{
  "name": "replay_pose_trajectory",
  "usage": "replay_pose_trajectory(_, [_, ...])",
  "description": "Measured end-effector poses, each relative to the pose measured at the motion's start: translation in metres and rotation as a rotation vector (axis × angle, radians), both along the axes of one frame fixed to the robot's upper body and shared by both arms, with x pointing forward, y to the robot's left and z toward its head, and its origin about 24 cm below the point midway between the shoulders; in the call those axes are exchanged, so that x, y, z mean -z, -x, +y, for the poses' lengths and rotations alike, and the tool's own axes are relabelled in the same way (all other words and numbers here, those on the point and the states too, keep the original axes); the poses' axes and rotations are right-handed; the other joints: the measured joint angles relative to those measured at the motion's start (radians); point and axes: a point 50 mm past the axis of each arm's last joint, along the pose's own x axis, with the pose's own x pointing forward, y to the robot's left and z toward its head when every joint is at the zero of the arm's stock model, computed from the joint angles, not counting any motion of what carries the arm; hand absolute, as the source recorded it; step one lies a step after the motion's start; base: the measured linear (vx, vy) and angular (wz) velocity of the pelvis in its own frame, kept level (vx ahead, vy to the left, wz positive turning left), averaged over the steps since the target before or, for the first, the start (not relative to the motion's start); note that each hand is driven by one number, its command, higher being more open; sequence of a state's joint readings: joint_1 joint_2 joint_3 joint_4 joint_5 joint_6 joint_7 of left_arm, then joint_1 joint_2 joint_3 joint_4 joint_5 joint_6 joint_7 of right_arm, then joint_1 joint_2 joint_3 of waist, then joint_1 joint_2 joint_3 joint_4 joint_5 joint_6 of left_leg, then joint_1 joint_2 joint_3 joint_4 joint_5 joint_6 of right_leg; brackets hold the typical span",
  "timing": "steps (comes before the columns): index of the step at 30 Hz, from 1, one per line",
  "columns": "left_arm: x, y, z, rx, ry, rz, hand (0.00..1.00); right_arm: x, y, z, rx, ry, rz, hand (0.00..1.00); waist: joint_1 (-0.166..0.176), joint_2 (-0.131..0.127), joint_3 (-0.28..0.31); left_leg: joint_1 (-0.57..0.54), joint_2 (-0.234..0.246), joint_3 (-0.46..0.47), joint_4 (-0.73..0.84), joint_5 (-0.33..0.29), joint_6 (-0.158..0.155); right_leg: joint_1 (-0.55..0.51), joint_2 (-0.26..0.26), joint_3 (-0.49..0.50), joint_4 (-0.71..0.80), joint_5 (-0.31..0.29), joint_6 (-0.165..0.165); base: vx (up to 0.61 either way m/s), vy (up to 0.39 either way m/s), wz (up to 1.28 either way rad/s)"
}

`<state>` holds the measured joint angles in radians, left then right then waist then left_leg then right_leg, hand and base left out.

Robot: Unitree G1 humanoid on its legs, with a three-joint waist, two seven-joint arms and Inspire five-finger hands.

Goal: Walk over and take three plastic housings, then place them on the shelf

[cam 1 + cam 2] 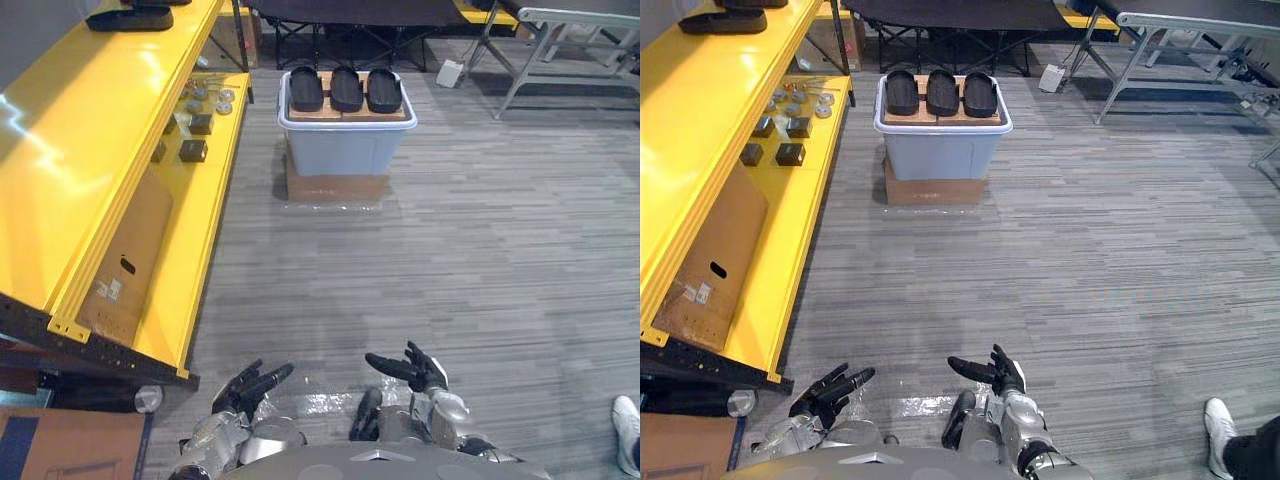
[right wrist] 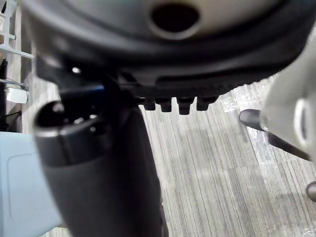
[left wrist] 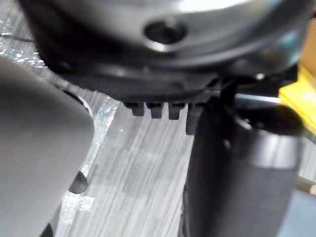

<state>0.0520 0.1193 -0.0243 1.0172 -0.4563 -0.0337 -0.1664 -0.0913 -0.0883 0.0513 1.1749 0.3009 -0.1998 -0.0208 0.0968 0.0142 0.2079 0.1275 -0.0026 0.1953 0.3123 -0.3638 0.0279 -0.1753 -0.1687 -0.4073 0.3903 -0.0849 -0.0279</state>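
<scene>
Three black housings (image 1: 346, 89) atop grey bin (image 1: 340, 150); left hand (image 1: 248, 386), right hand (image 1: 421, 372) empty, fingers straight.

Top centre, three matt black plastic housings (image 1: 346, 89) lie on a pale wooden board (image 1: 345, 113) over a smooth grey-blue plastic tub (image 1: 345, 150). At the left, the glossy yellow metal shelf (image 1: 90, 150) gleams above a matt brown cardboard sheet (image 1: 125, 265). The grey streaked floor (image 1: 470, 250) looks dull.

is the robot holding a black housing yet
No: three black housings lie atop the grey bin, while the left hand and right hand are open and empty.
</scene>
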Motion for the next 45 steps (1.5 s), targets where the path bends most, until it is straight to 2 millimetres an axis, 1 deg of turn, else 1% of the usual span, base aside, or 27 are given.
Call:
replay_pose_trajectory(2, [0.006,0.013,-0.007,-0.018,0.03,0.064,1.0,0.0,0.001,-0.01,0.002,0.022,0.015,1.0,-0.021,0.036,-0.028,-0.004,0.036,0.003,0.06,-0.034,-0.033,0.002,0.024,-0.005,0.026,-0.066,-0.001,0.36,-0.108,0.0])
replay_pose_trajectory(3, [0.006,0.013,-0.004,-0.039,0.031,0.066,1.0,-0.001,0.001,-0.016,-0.009,0.039,0.021,1.0,-0.021,0.05,-0.034,-0.085,0.067,0.004,0.253,-0.031,-0.042,0.004,0.033,-0.007,0.049,-0.094,-0.008,0.39,-0.076,-0.01])
replay_pose_trajectory(5, [0.007,0.015,-0.005,-0.103,0.055,0.069,1.0,0.001,0.01,-0.025,-0.048,0.07,0.058,1.0,-0.022,0.065,-0.038,-0.188,0.127,0.008,0.529,0.06,-0.087,0.056,0.052,-0.016,0.04,-0.118,-0.004,0.44,-0.054,0.05])
replay_pose_trajectory(7, [0.009,0.022,-0.006,-0.183,0.084,0.089,1.0,0.004,0.018,-0.029,-0.083,0.097,0.101,1.0,-0.015,0.083,-0.029,-0.267,0.149,-0.048,0.691,0.075,-0.117,0.155,0.093,-0.025,-0.032,-0.116,-0.002,0.41,0.028,0.01])
replay_pose_trajectory(8, [0.01,0.024,-0.007,-0.266,0.114,0.086,1.0,0.004,0.019,-0.03,-0.091,0.108,0.111,1.0,-0.002,0.081,-0.027,-0.293,0.131,-0.063,0.643,0.046,-0.12,0.199,0.101,-0.013,-0.071,-0.11,0.002,0.44,0.072,-0.38])
replay_pose_trajectory(10, [0.008,0.022,-0.006,-0.363,0.146,0.056,1.0,0.003,0.011,-0.026,-0.096,0.106,0.102,1.0,0.035,0.053,-0.011,-0.307,0.085,-0.068,0.428,0.025,-0.08,0.249,0.084,0.024,-0.121,-0.1,0.015,0.31,0.097,-0.52])
replay_pose_trajectory(11, [0.006,0.018,-0.001,-0.386,0.143,0.026,1.0,0.001,0.001,-0.02,-0.107,0.096,0.08,1.0,0.049,0.024,0.006,-0.326,0.056,-0.099,0.258,0.043,-0.064,0.271,0.062,0.042,-0.149,-0.097,0.025,0.25,0.134,-0.49])
replay_pose_trajectory(13, [0.004,0.015,0.008,-0.414,0.127,0.002,1.0,-0.004,-0.013,-0.013,-0.135,0.092,0.045,1.0,0.073,-0.013,0.026,-0.349,0.05,-0.178,0.035,0.177,-0.075,0.296,0.028,0.081,-0.182,-0.112,0.052,0.24,0.162,-0.47])
replay_pose_trajectory(15, [0.009,0.031,0.009,-0.45,0.119,0.053,1.0,-0.003,-0.013,-0.008,-0.177,0.097,0.046,1.0,0.091,0.0,0.024,-0.312,0.075,-0.195,-0.087,0.398,-0.124,0.349,0.005,0.107,-0.18,-0.15,0.117,0.32,0.256,-0.24])
replay_pose_trajectory(16, [0.01,0.034,0.011,-0.448,0.114,0.067,1.0,-0.002,-0.013,-0.004,-0.18,0.088,0.051,1.0,0.093,-0.016,0.031,-0.306,0.061,-0.183,-0.071,0.396,-0.095,0.363,-0.012,0.107,-0.178,-0.159,0.128,0.3,0.239,-0.05])
replay_pose_trajectory(18, [0.009,0.037,0.024,-0.442,0.083,0.078,1.0,-0.002,-0.015,0.008,-0.192,0.052,0.048,1.0,0.102,-0.079,0.039,-0.318,-0.007,-0.174,0.028,0.293,-0.064,0.392,-0.08,0.103,-0.157,-0.145,0.161,0.42,0.295,0.16])
replay_pose_trajectory(21, [0.009,0.041,0.027,-0.435,0.078,0.104,1.0,0.004,0.0,0.003,-0.179,0.057,0.08,1.0,0.102,-0.1,0.008,-0.306,-0.081,-0.165,0.063,0.225,0.002,0.342,-0.173,0.11,0.033,-0.121,0.192,0.36,0.253,0.27])
replay_pose_trajectory(22, [0.01,0.042,0.027,-0.424,0.071,0.108,1.0,0.004,0.001,0.002,-0.177,0.06,0.079,1.0,0.101,-0.097,0.007,-0.299,-0.091,-0.164,0.07,0.22,0.014,0.307,-0.199,0.113,0.121,-0.108,0.179,0.35,0.211,0.27])
replay_pose_trajectory(24, [0.01,0.042,0.025,-0.404,0.063,0.114,1.0,0.008,0.014,0.0,-0.167,0.057,0.099,1.0,0.088,-0.077,0.016,-0.219,-0.114,-0.17,0.059,0.186,0.051,0.154,-0.285,0.114,0.508,-0.034,0.07,0.41,0.209,0.13])
replay_pose_trajectory(25, [0.01,0.042,0.023,-0.406,0.067,0.116,1.0,0.008,0.014,-0.001,-0.178,0.064,0.099,1.0,0.087,-0.068,0.016,-0.19,-0.114,-0.174,0.045,0.18,0.058,0.124,-0.286,0.111,0.573,-0.047,0.053,0.34,0.138,0.06])
replay_pose_trajectory(27, [0.011,0.044,0.019,-0.399,0.076,0.122,1.0,0.005,0.012,-0.004,-0.183,0.081,0.061,1.0,0.083,-0.047,0.004,-0.099,-0.105,-0.179,-0.029,0.18,0.06,0.058,-0.26,0.068,0.583,-0.112,0.048,0.37,0.069,-0.04])
replay_pose_trajectory(29, [0.012,0.042,0.016,-0.374,0.081,0.129,1.0,0.003,0.006,-0.006,-0.198,0.095,0.046,1.0,0.076,-0.018,0.003,-0.043,-0.079,-0.19,-0.078,0.18,0.06,0.048,-0.188,-0.006,0.375,-0.157,0.06,0.34,-0.01,0.04])
replay_pose_trajectory(30, [0.011,0.035,0.013,-0.36,0.091,0.128,1.0,0.0,-0.001,-0.005,-0.211,0.101,0.031,1.0,0.07,-0.011,0.005,-0.019,-0.055,-0.205,-0.097,0.179,0.058,0.033,-0.11,0.009,0.187,-0.148,0.074,0.26,-0.094,0.36])
replay_pose_trajectory(31, [0.009,0.025,0.011,-0.341,0.098,0.122,1.0,0.0,-0.004,-0.004,-0.223,0.097,0.035,1.0,0.064,-0.003,0.009,-0.017,-0.038,-0.234,-0.102,0.173,0.048,0.012,-0.03,0.072,-0.013,-0.106,0.125,0.25,-0.117,0.51])
replay_pose_trajectory(33, [0.007,0.015,0.011,-0.298,0.104,0.111,1.0,0.002,0.001,-0.004,-0.219,0.086,0.074,1.0,0.056,-0.024,0.007,-0.023,-0.05,-0.288,-0.093,0.153,0.025,-0.01,0.003,0.169,-0.228,0.024,0.162,0.24,-0.185,0.78])
replay_pose_trajectory(34, [0.006,0.013,0.011,-0.295,0.109,0.106,1.0,0.003,0.003,-0.004,-0.215,0.084,0.081,1.0,0.057,-0.035,0.008,-0.021,-0.06,-0.302,-0.081,0.138,0.019,-0.018,-0.003,0.188,-0.245,0.053,0.158,0.27,-0.286,0.86])
replay_pose_trajectory(36, [0.007,0.016,0.011,-0.314,0.108,0.111,1.0,0.006,0.01,-0.01,-0.19,0.082,0.117,1.0,0.069,-0.03,-0.007,-0.001,-0.054,-0.346,-0.032,0.06,-0.006,-0.018,0.003,0.213,-0.18,0.16,0.081,0.27,-0.288,0.57])
replay_pose_trajectory(38, [0.011,0.031,0.002,-0.375,0.137,0.147,1.0,0.005,0.01,-0.015,-0.171,0.075,0.126,1.0,0.071,0.008,-0.037,-0.006,-0.019,-0.351,-0.018,0.046,-0.022,-0.027,0.038,0.189,-0.158,0.113,0.059,0.31,-0.206,0.21])
replay_pose_trajectory(40, [0.013,0.035,-0.001,-0.428,0.162,0.153,1.0,0.005,0.008,-0.019,-0.139,0.067,0.132,1.0,0.07,0.017,-0.042,-0.112,-0.006,-0.317,0.17,0.063,-0.05,-0.009,0.047,0.158,-0.185,0.102,0.046,0.28,-0.173,0.32])
replay_pose_trajectory(42, [0.015,0.048,-0.004,-0.513,0.176,0.158,1.0,0.009,0.021,-0.025,-0.118,0.064,0.189,1.0,0.091,0.036,-0.049,-0.246,0.03,-0.278,0.457,0.155,-0.126,0.063,0.074,0.116,-0.232,0.086,0.034,0.3,-0.154,0.35])
replay_pose_trajectory(44, [0.016,0.056,-0.001,-0.554,0.167,0.154,1.0,0.013,0.031,-0.025,-0.102,0.047,0.235,1.0,0.095,0.03,-0.047,-0.302,0.042,-0.286,0.582,0.245,-0.153,0.115,0.08,0.09,-0.257,0.079,0.025,0.26,-0.091,0.51])
replay_pose_trajectory(45, [0.016,0.059,0.0,-0.567,0.159,0.149,1.0,0.015,0.036,-0.026,-0.035,0.015,0.257,1.0,0.095,0.031,-0.048,-0.346,0.072,-0.267,0.626,0.228,-0.139,0.155,0.081,0.045,-0.278,0.074,0.019,0.25,-0.063,0.67])
